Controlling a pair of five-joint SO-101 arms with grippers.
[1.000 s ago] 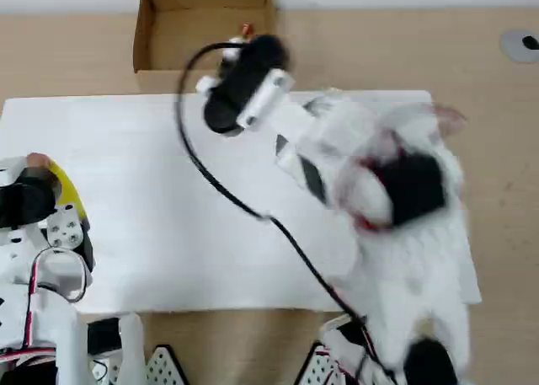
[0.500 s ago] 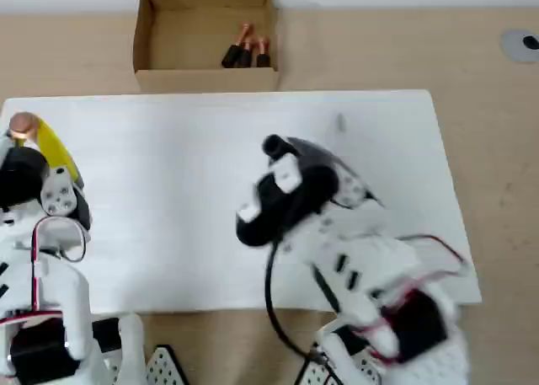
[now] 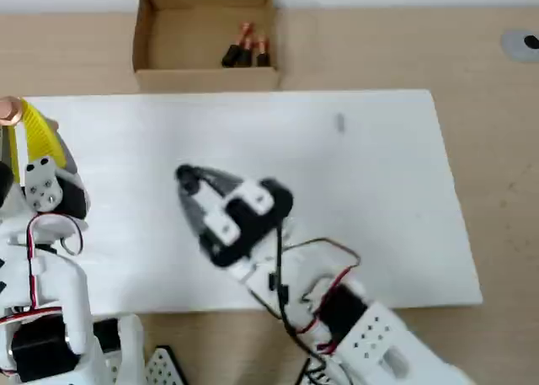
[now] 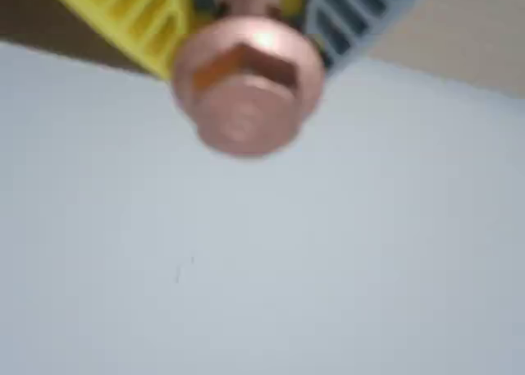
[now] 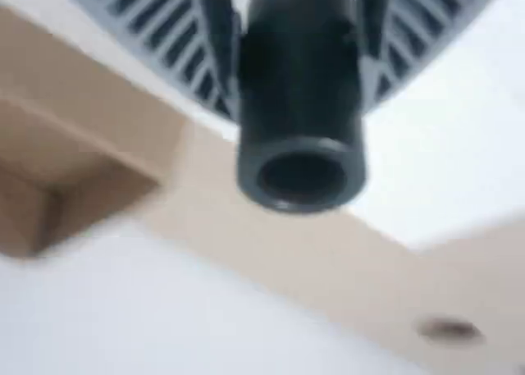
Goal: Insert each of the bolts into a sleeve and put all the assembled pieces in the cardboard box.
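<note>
Showing copper hex-flanged bolt (image 4: 246,96), black tubular sleeve (image 5: 301,104), open bore

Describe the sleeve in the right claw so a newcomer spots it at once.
Find the white sheet on the table, then the right claw above its left-centre. Gripped at its tip is the sleeve, a short black tube with an open bore. Unlike the pieces in the box, it shows no copper bolt.
</note>
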